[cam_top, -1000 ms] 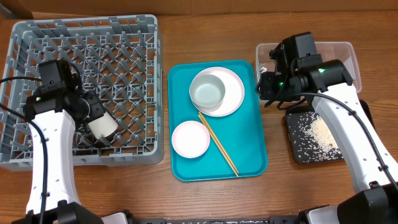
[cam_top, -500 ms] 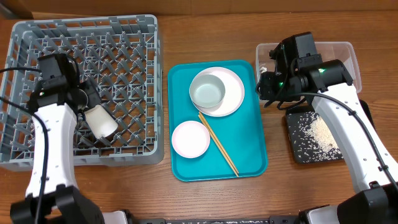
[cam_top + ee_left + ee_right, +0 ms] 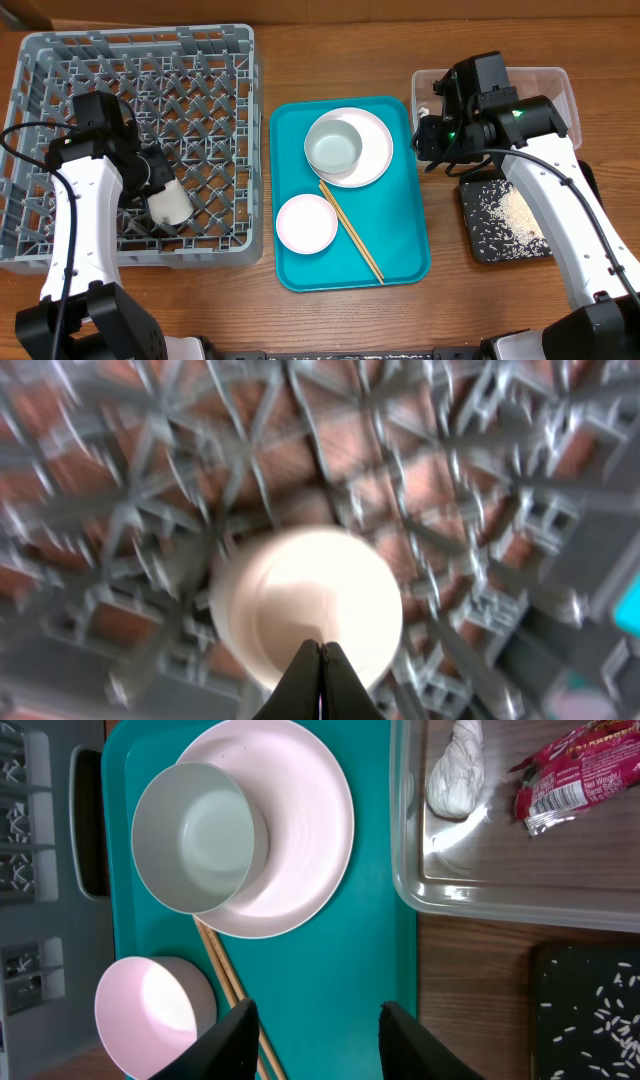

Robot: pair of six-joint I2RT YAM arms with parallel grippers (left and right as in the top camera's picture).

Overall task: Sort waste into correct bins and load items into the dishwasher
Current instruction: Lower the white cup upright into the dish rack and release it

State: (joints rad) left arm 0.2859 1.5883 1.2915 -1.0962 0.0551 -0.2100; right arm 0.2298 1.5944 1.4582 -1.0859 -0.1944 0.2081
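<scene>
A small white cup (image 3: 168, 203) lies in the grey dish rack (image 3: 200, 60). My left gripper (image 3: 320, 660) hovers just above the cup (image 3: 300, 605), shut, with nothing between its fingers. On the teal tray (image 3: 400, 240) a grey-green bowl (image 3: 333, 147) sits on the white plate (image 3: 380, 140), with a pink bowl (image 3: 306, 222) and chopsticks (image 3: 350, 230) beside them. My right gripper (image 3: 315, 1020) is open and empty above the tray's right side. The clear tub (image 3: 545, 85) holds a tissue (image 3: 455, 775) and a red wrapper (image 3: 580, 770).
A black tray (image 3: 500, 225) with loose rice grains lies on the wooden table in front of the clear tub, under my right arm. The rack fills the left side and its walls stand higher than the cup.
My left gripper has shut with nothing in it and has shifted slightly over the cup, which stays in the rack. The right arm has not moved.
</scene>
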